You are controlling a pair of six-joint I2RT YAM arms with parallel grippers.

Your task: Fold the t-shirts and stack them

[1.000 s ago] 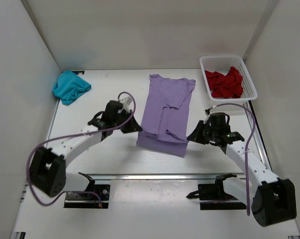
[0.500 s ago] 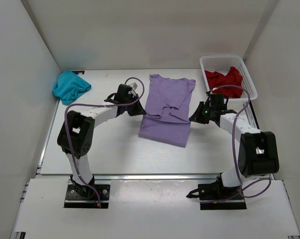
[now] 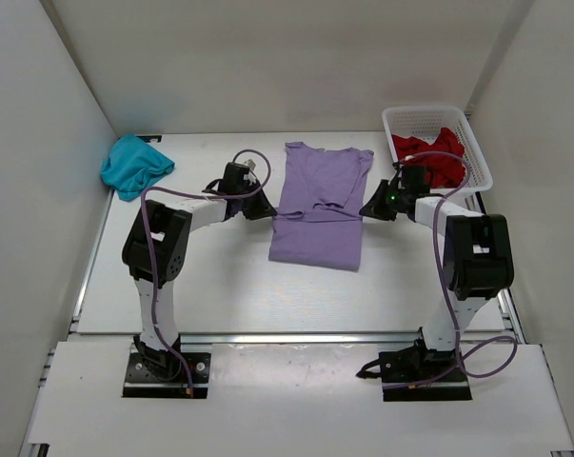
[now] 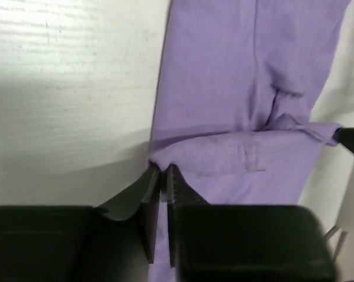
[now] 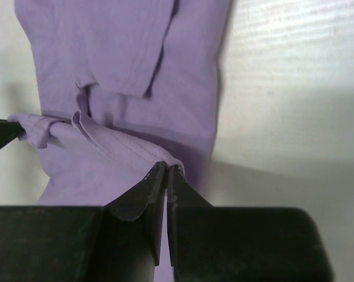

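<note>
Three t-shirts show from the top camera: the teal t-shirt (image 3: 134, 167) lies bunched at the far left of the table (image 3: 220, 276), the red t-shirt (image 3: 429, 157) sits crumpled in the white mesh basket (image 3: 420, 110) at the far right, and the lavender t-shirt (image 3: 320, 214) lies flat between my two arms, collar toward the far wall, its lower part doubled up over its middle. My left gripper (image 3: 269, 211) reaches in at that shirt's left edge and my right gripper (image 3: 366, 212) at its right edge, both low over the table at the line where the raised hem lies. From my left wrist, the lavender t-shirt (image 4: 223, 88) fills the upper right, with bare table (image 4: 65, 88) to its left; a ridge of hem runs across the cloth and ends right at the tips of my left gripper (image 4: 163, 167). My fingers (image 4: 151, 194) there stand with only a thin slit between them, and I cannot tell whether they pinch the hem or merely touch it. From my right wrist, the lavender t-shirt (image 5: 106, 59) lies to the upper left, one short sleeve folded in over the body, with bare table (image 5: 282, 88) to the right. The stitched hem rises in a ridge that meets my right gripper (image 5: 167, 167), whose fingers (image 5: 150, 194) are pressed together on the corner of that hem.
</note>
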